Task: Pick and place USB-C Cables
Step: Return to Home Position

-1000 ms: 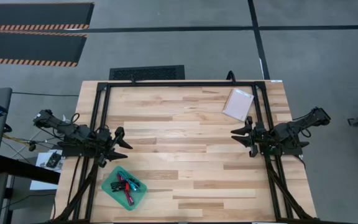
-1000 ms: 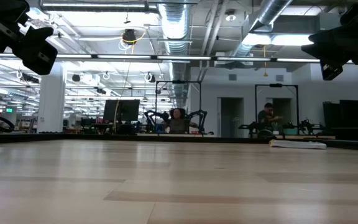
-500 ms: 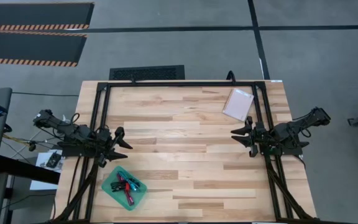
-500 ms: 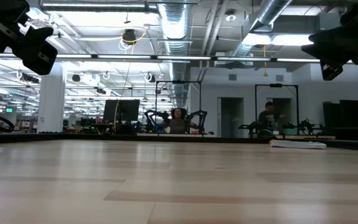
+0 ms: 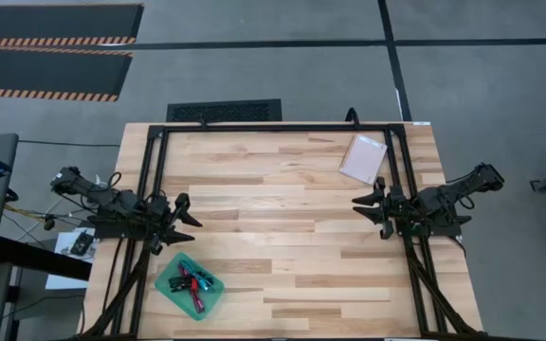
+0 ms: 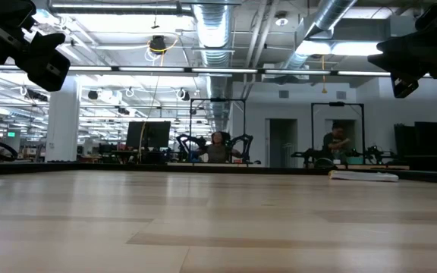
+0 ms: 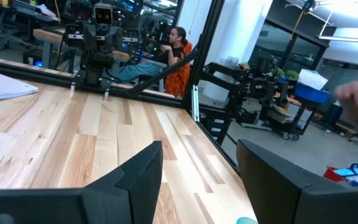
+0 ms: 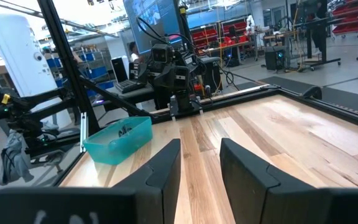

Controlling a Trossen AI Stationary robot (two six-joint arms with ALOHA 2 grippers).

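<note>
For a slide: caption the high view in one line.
USB-C cables lie in the green bin beside the left gripper; the right gripper waits opposite, near a white-pink packet.

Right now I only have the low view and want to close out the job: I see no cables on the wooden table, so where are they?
Observer: The high view shows the short bundled USB-C cables lying inside the green plastic bin beside the left arm.
Operator: Any outside it?
Observer: None that I can see on the pale wooden table.
Operator: Grippers holding anything?
Observer: No; the wrist views show the left gripper and the right gripper open and empty.
</note>
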